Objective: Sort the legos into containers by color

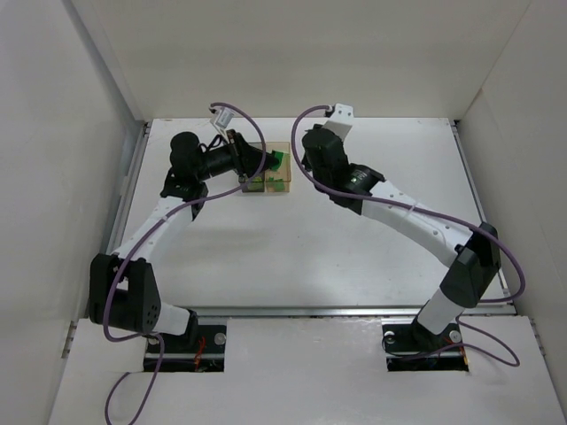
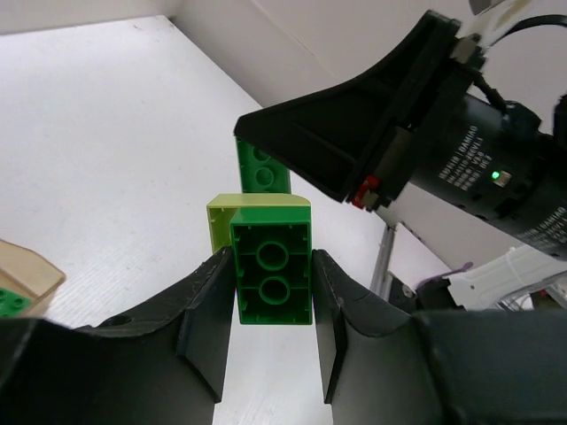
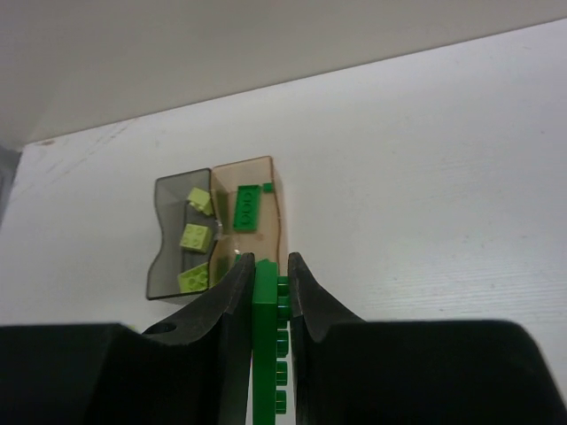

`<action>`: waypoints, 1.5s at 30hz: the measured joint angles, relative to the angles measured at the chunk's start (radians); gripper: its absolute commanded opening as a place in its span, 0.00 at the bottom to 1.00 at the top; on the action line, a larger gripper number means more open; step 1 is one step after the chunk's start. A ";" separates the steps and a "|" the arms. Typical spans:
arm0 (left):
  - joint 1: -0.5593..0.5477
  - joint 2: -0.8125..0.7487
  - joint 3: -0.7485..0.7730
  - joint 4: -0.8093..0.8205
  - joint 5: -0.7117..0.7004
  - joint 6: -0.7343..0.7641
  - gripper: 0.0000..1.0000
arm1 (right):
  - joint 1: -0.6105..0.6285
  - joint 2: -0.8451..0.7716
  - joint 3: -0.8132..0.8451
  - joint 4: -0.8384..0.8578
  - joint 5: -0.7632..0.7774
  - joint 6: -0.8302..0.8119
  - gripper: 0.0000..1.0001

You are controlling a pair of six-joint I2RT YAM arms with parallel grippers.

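Jaws on our left gripper (image 2: 273, 266) clamp a green brick (image 2: 272, 279) pressed against a pale brick (image 2: 257, 206) while our right gripper (image 3: 267, 262) pinches a long green brick (image 3: 265, 341)

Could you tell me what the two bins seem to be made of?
The smoky grey rectangular bin and the tan amber rectangular bin both look like translucent plastic, smooth-finished: the white table shows tinted through their walls. Which plastic, I cannot tell.
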 measured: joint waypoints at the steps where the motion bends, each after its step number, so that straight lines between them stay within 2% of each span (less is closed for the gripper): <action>1: 0.009 -0.007 -0.002 0.001 -0.003 0.006 0.00 | -0.008 0.000 0.000 -0.016 0.003 0.000 0.00; 8: 0.035 -0.060 -0.024 -0.013 -0.021 0.054 0.00 | -0.028 0.005 0.000 -0.061 0.000 0.000 0.00; 12: 0.053 -0.085 -0.047 -0.060 -0.045 0.101 0.00 | -0.047 0.043 0.008 -0.036 -0.092 -0.010 0.00; 15: 0.070 -0.109 -0.059 -0.122 -0.092 0.172 0.00 | -0.086 0.142 0.085 -0.024 -0.209 -0.028 0.00; 21: 0.106 -0.167 -0.089 -0.202 -0.179 0.285 0.00 | -0.149 0.463 0.361 0.006 -0.393 -0.104 0.00; 23: 0.113 -0.179 -0.099 -0.218 -0.192 0.306 0.00 | -0.160 0.545 0.421 0.004 -0.429 -0.129 0.08; 25: 0.124 -0.184 -0.108 -0.230 -0.201 0.323 0.00 | -0.167 0.607 0.466 -0.009 -0.466 -0.155 0.21; 26: 0.128 -0.185 -0.111 -0.232 -0.205 0.329 0.00 | -0.170 0.631 0.479 -0.014 -0.486 -0.166 0.34; 30: 0.140 -0.184 -0.123 -0.243 -0.214 0.344 0.00 | -0.177 0.667 0.493 -0.043 -0.554 -0.196 0.74; 33: 0.146 -0.184 -0.123 -0.244 -0.218 0.352 0.00 | -0.184 0.667 0.505 -0.055 -0.591 -0.209 0.86; 38: 0.147 -0.178 -0.121 -0.249 -0.222 0.369 0.00 | -0.209 0.658 0.536 -0.068 -0.645 -0.220 0.90; 40: 0.147 -0.166 -0.113 -0.252 -0.219 0.375 0.00 | -0.232 0.628 0.523 -0.089 -0.712 -0.236 0.90; 45: 0.147 -0.114 -0.073 -0.235 -0.144 0.377 0.00 | -0.318 0.350 0.265 -0.084 -0.921 -0.364 0.92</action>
